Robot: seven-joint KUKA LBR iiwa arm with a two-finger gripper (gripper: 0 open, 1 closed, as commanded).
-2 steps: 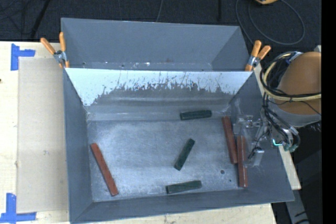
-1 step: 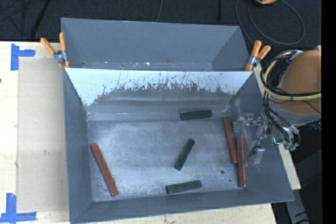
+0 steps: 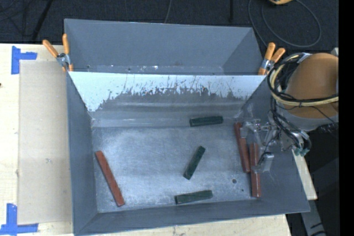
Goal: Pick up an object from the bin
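Gripper (image 3: pixel 264 155) over red sticks (image 3: pixel 241 147), far right; its grip state cannot be told. Sticks likely light and rigid; grasp mid-length.

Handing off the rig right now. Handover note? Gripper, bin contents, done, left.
Gripper: low at the bin's right wall, over two red bars lying along it; open or shut unclear.
Elsewhere: a third red bar front left; three green bars, back, middle, front.
Done: nothing lifted yet.
Left: grasp one bar, lift it out.
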